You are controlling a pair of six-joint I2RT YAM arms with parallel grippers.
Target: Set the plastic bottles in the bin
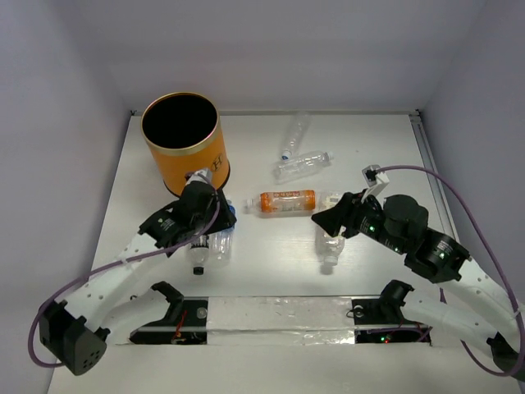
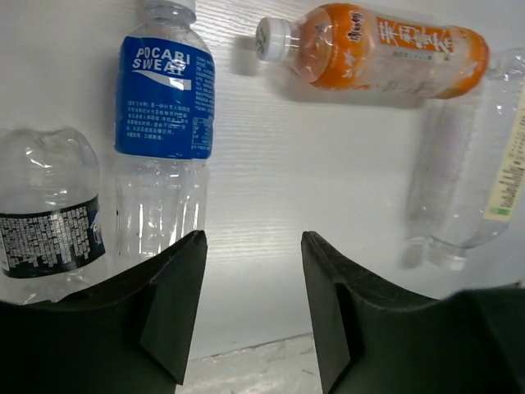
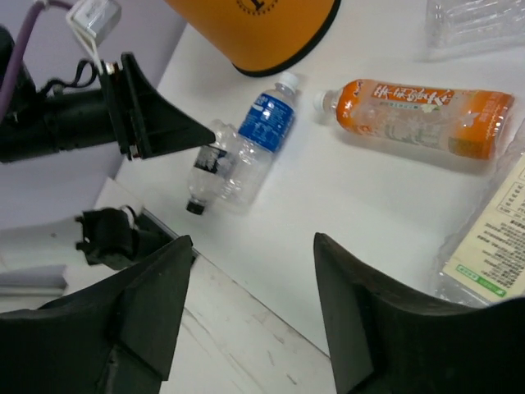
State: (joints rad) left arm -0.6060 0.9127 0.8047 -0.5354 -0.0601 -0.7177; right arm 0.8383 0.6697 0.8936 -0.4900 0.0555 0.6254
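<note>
Lying flat, orange bottle [image 1: 287, 201], long axis left-right, cap leftward; left and right jaws parted, empty.

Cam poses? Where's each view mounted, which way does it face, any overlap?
Top external: above and behind the bases, looking down at the table; left arm, right arm and the bin show.
Left wrist: on the left arm, looking down past the open left end effector at the blue-labelled bottle and orange bottle.
Right wrist: on the right arm, looking past the open right end effector toward the bin and left arm.
Shared: both wrist views show the orange and blue-labelled bottles.
</note>
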